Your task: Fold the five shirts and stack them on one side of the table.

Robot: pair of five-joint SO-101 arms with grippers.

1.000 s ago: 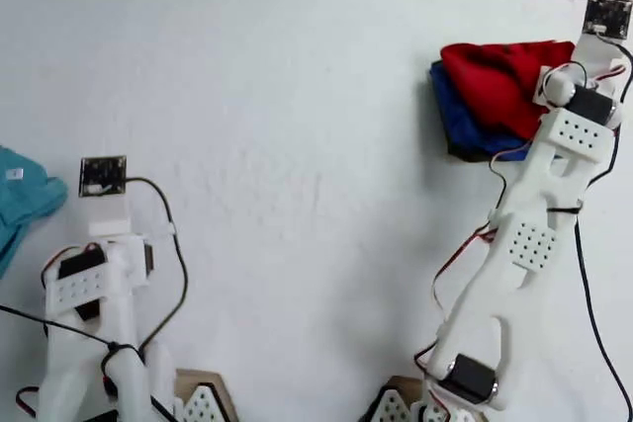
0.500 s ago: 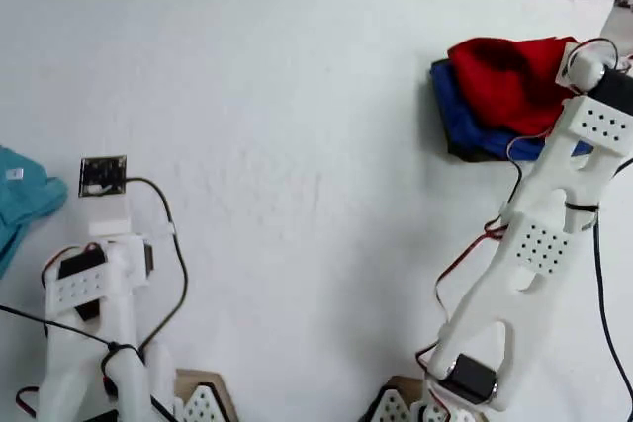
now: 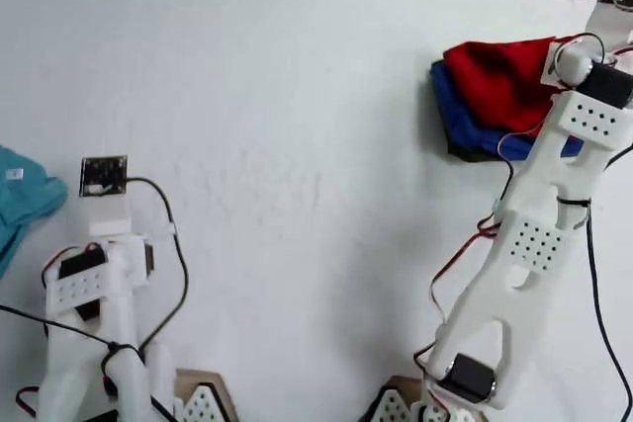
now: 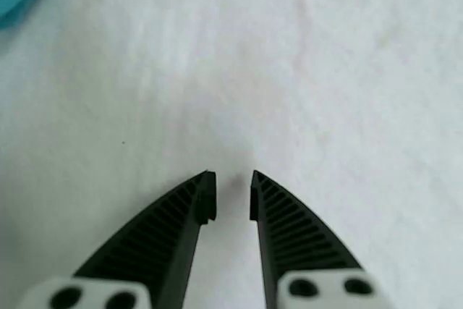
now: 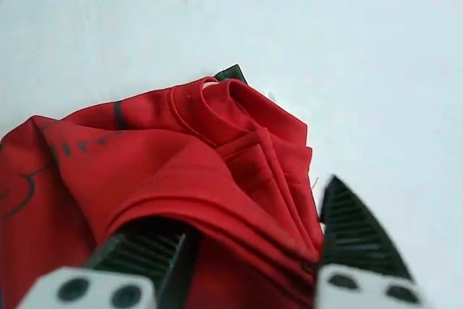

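Shirt stack [image 3: 490, 96] holds 3, 1 teal shirt [image 3: 22, 195] apart; left tool [image 4: 231, 195] released, right tool [image 5: 253, 211] gripping the red shirt.

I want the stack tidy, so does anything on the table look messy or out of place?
Yes. The red shirt on top of the stack is bunched and wrinkled rather than flat, sitting askew over the blue shirt. The teal shirt lies crumpled at the opposite edge.

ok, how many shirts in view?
4. Red shirt on top at the table's right side, blue shirt under it, dark shirt at the bottom; teal shirt lies at the left edge. A fifth may be hidden.
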